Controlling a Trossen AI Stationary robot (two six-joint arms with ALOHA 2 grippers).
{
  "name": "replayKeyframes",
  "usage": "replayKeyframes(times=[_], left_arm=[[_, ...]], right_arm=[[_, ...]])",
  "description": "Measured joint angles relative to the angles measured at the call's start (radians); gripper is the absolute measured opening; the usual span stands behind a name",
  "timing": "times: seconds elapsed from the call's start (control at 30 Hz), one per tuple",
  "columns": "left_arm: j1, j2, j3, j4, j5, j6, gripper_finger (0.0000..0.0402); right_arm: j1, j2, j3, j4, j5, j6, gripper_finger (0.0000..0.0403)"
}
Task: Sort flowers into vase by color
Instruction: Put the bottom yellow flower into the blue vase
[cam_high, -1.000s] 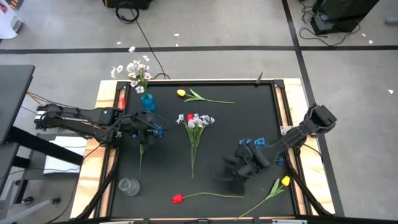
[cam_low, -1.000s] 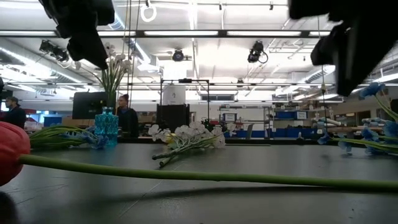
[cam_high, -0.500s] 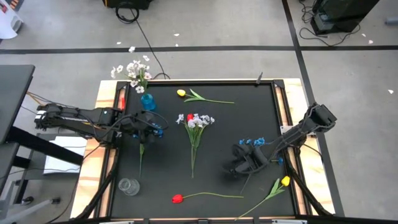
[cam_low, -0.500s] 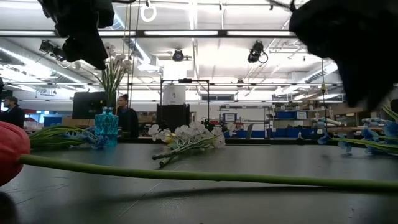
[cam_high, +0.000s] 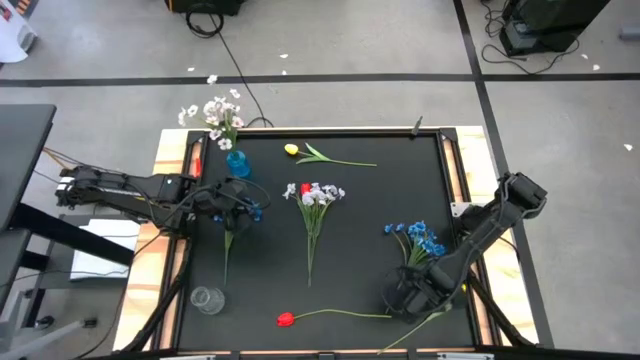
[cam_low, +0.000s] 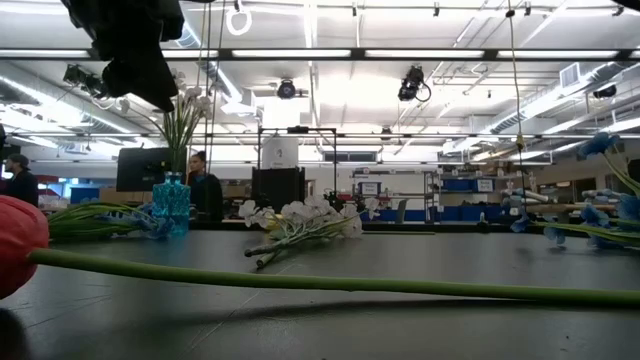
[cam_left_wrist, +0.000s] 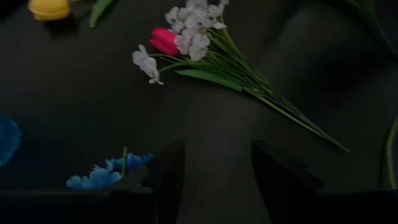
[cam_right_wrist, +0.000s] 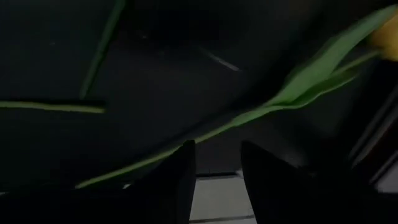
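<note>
Fingers of the right gripper (cam_high: 403, 299) stand parted with nothing between them, low over the black mat (cam_high: 370, 210) near its front right corner. In the right wrist view the two dark fingers (cam_right_wrist: 181, 180) frame a gap, and just beyond their tips runs the green stem and leaf of the yellow tulip (cam_high: 458, 291), whose head lies just to the outer side of this gripper, by the mat's edge. The stem tip of the red tulip (cam_high: 286, 320) ends right beside the gripper on its inner side; the red head lies well off toward the left arm. The blue spray (cam_high: 420, 239) lies near, just behind the gripper, alongside the right arm's forearm.

The left gripper (cam_high: 232, 207) hovers over the mat's left side, its fingers (cam_left_wrist: 166, 174) also apart and empty. A second cluster of small blue blossoms (cam_left_wrist: 106, 177) sits right beside it, with a green stem trailing toward the front from under it. The blue vase (cam_high: 237, 163), holding white blossoms (cam_high: 215, 112), stands just behind this gripper. The white bunch (cam_high: 314, 195), with a red bloom tucked among its heads, lies on the mat to its inner side, near the middle. Another yellow tulip (cam_high: 292, 150) lies farther back, and a clear glass (cam_high: 207, 299) stands well in front of the left gripper at the mat's front left.
</note>
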Motion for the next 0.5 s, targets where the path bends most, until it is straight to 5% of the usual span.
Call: replayKeyframes(times=[0.13, 0.37, 0.5], left_arm=[[0.000, 0.000, 0.000, 0.000, -0.018, 0.010, 0.0189], [0.000, 0.000, 0.000, 0.001, -0.018, 0.008, 0.0189], [0.000, 0.000, 0.000, 0.002, -0.022, -0.004, 0.0189]], right_arm=[[0.028, 0.000, -0.001, -0.040, -0.045, -0.067, 0.0138], [0.086, 0.000, -0.075, 0.219, 0.079, 0.003, 0.0137], [0.115, 0.000, -0.154, 0.294, 0.042, 0.024, 0.0137]])
